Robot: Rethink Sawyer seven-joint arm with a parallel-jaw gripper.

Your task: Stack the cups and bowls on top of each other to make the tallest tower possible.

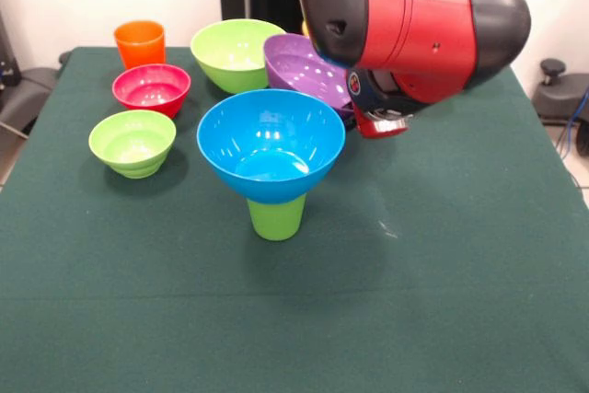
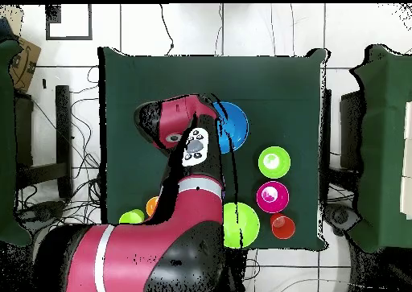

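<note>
A large blue bowl (image 1: 271,144) sits upright on an upright yellow-green cup (image 1: 277,216), forming a two-piece tower mid-table; from overhead the blue bowl (image 2: 233,121) shows beside the arm. Just behind it lies the wide purple bowl (image 1: 308,71), partly covered by the red and black arm (image 1: 405,25). The arm's wrist end (image 1: 379,121) hangs at the purple bowl's right edge, right of the blue bowl. Its bulk partly hides the gripper, so I cannot say how the gripper stands. Standing singly are a large lime green bowl (image 1: 237,52), small red bowl (image 1: 152,87), small lime green bowl (image 1: 132,142) and orange cup (image 1: 140,43).
The dark green cloth (image 1: 442,301) covers the table. Overhead, an orange cup (image 2: 151,207) and a yellow-green cup (image 2: 131,218) peek out beside the arm (image 2: 193,192) near the robot's base. Chairs and cables surround the table.
</note>
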